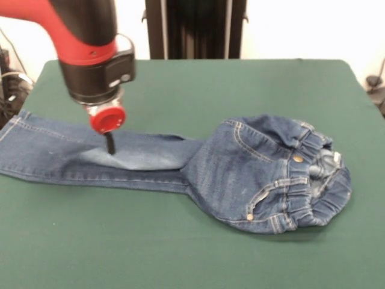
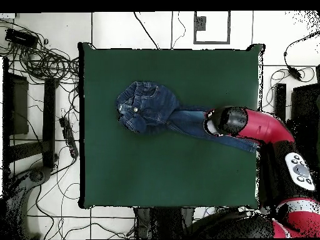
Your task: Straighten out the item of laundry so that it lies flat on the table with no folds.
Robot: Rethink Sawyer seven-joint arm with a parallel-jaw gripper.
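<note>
The item of laundry (image 1: pixel 258 174), a small pair of blue jeans, lies across the green table (image 1: pixel 180 241). Its gathered waistband is bunched and curled up at the right in the front view, and the seat is rounded into a hump. The legs stretch left, lying one over the other, to the table's left edge. My gripper (image 1: pixel 110 146) comes down on the leg's pale patch, its thin black fingers closed together with the tips in the denim. From overhead, the jeans (image 2: pixel 150 106) stretch from left of centre to the table's right edge and the arm's head (image 2: pixel 225 120) hides the gripper.
The arm (image 2: pixel 269 128) reaches in over the table's right edge in the overhead view. Cables and dark equipment (image 2: pixel 37 62) lie on the floor to the left of the table (image 2: pixel 162 175). A black column (image 1: pixel 195 27) stands behind the far edge.
</note>
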